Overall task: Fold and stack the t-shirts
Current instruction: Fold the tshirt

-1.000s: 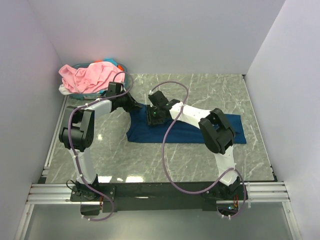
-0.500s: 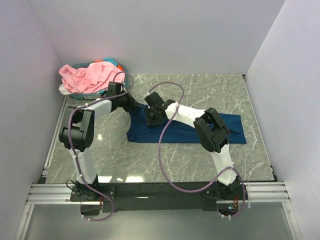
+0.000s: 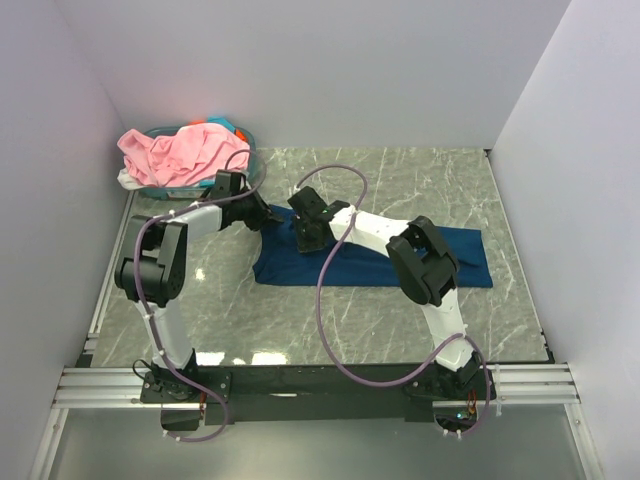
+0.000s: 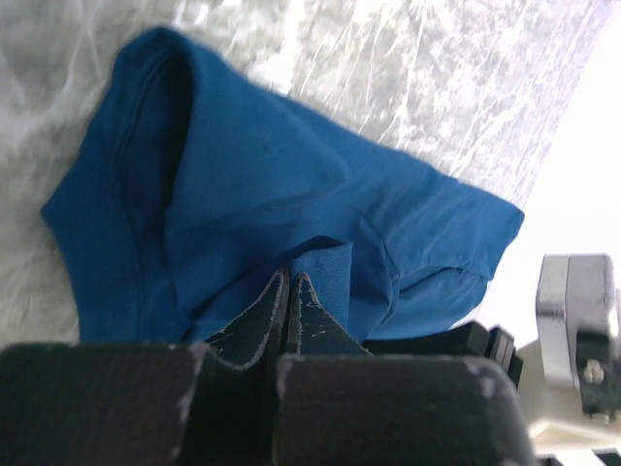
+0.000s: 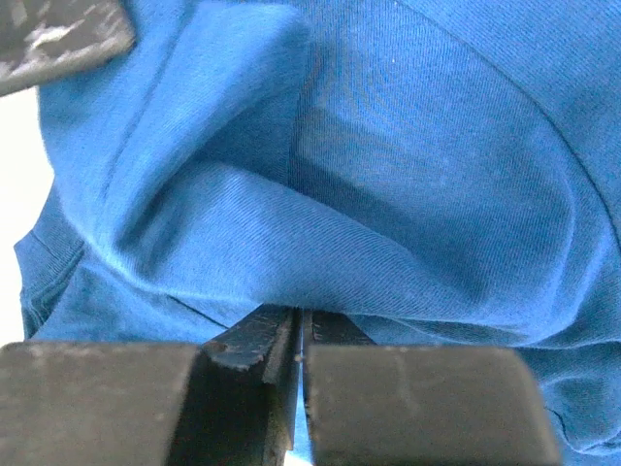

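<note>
T-shirt edge in both end effectors

One blue t-shirt, one pink t-shirt, one teal basket, two arms.

Blue t-shirt: soft matt knit cloth, fine weave plain up close, stitched hems, creased where my fingers pinch it.
Pink t-shirt: matt crumpled cloth, heaped at ten o'clock of the table.
Table: grey-green marbled top, smooth and glossy, catching the light.
My left gripper: dull black fingers, scuffed and pale-speckled along the edges.
My right gripper: the same matt black, worn grey.
Arm shells: smooth white plastic.
</note>
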Available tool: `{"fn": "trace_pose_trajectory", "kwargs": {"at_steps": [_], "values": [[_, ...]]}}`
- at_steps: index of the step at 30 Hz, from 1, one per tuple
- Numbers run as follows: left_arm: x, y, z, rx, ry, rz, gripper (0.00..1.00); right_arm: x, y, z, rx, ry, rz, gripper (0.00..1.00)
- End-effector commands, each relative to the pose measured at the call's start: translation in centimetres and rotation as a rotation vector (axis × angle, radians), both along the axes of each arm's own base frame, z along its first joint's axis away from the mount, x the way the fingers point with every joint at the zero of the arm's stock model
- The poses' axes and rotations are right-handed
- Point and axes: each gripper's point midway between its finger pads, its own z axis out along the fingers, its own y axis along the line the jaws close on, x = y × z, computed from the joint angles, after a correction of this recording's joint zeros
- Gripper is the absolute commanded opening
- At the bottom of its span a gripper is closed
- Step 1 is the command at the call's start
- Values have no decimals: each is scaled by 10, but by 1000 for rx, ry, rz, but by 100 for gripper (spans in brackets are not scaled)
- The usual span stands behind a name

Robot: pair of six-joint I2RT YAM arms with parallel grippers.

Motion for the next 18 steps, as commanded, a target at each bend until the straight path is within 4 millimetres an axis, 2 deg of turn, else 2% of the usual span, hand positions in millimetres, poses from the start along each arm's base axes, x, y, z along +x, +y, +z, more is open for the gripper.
{"fn": "trace_pose_trajectory", "kwargs": {"at_steps": [1,2,3,4,8,11,18], "values": [[0,-1,40,-2,-119,-8,0,-5,-9,17,-20,-22,12,3],[-1,0,42,7,-128,-2,0,-6,-10,24,-7,-30,24,0],[-4,0,40,15,-126,-1,0,-8,-10,29,4,-28,37,0],[-7,-1,47,19,-141,1,0,-9,-11,33,8,-32,43,0],[-21,-6,49,62,-139,15,0,-18,-26,51,8,-38,100,0],[-34,-19,48,99,-128,10,0,-23,-37,56,4,-19,122,0],[-61,-24,51,209,-96,81,0,-30,-56,64,-4,-6,175,0]]}}
